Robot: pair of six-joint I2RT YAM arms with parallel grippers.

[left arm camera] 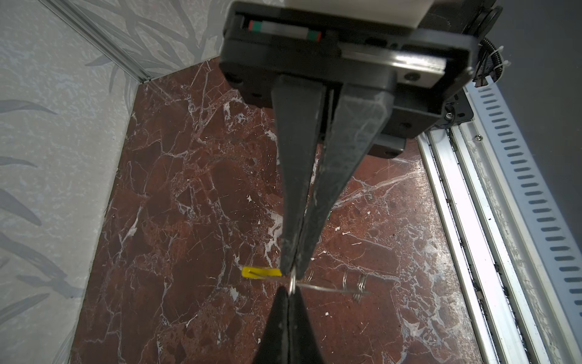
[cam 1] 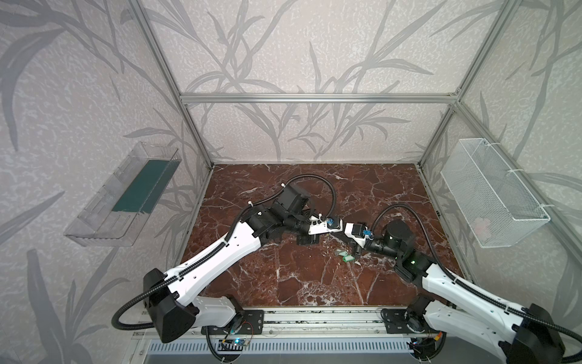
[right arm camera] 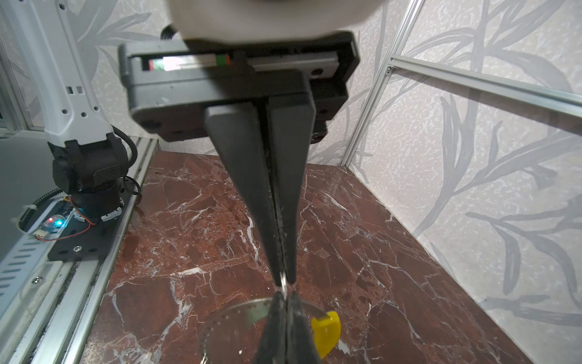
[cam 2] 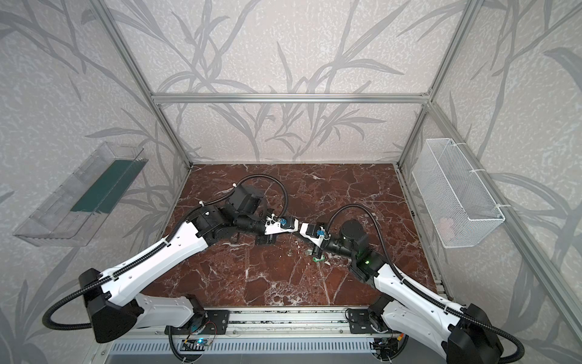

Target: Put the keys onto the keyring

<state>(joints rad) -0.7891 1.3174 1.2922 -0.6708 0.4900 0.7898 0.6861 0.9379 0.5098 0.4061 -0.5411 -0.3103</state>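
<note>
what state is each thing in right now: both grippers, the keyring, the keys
left gripper: jaws shut on the keyring
right gripper: jaws shut on the keyring, tip to tip with the left gripper
keyring: held up off the table between both grippers, no key seen on it
keys: lying loose on the table near the right gripper, not threaded

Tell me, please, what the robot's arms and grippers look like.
The left arm and right arm have white shells, black joints and black corrugated cables. The left gripper and right gripper each have two dark grey, tapering fingers on a black block with red-and-green marks.
</note>
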